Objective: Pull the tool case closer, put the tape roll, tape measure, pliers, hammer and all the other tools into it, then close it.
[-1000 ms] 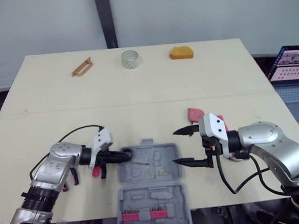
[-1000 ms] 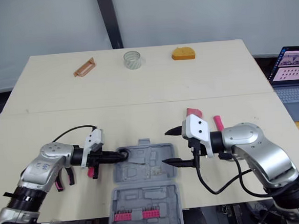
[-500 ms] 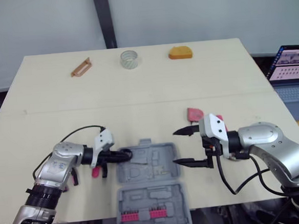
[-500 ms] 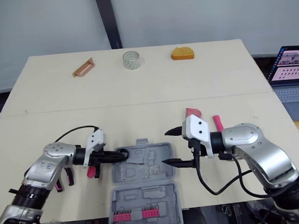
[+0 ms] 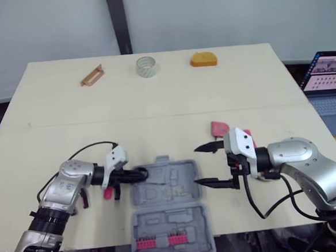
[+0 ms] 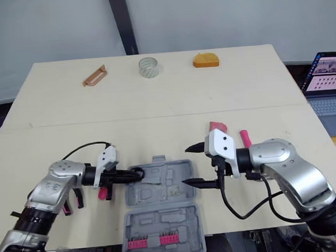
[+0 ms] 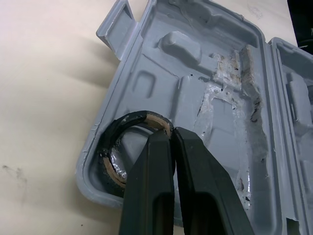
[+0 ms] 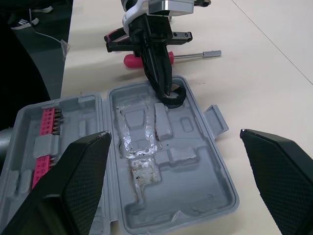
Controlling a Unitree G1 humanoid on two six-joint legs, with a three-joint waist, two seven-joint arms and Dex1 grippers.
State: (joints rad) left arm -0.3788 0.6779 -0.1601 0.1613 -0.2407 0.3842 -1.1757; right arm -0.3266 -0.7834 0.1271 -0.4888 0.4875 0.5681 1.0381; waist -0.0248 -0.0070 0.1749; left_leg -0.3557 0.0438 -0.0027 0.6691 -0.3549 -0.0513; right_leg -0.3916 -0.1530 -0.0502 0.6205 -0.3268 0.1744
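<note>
The grey tool case point(image 5: 177, 174) lies open on the table point(image 5: 154, 98), its deep half farther from the robot and the half with the row of red bits point(image 5: 159, 242) nearer. At the case's far left corner, the left gripper point(image 7: 168, 139) has its two fingers pressed almost together on the wall of the black tape roll point(image 7: 113, 147) — the roll sits down in the corner recess of the deep half. Just outside the case on that side lies a pink-handled screwdriver point(image 8: 146, 59). Right of the case, the right gripper point(image 5: 195, 165) hangs with its fingers spread wide, holding nothing, tips pointing at the case's right edge. Well beyond the case, along the table's far side, stand a clear glass cup point(image 5: 146, 66) and a yellow-orange bread slice point(image 5: 203, 59).
</note>
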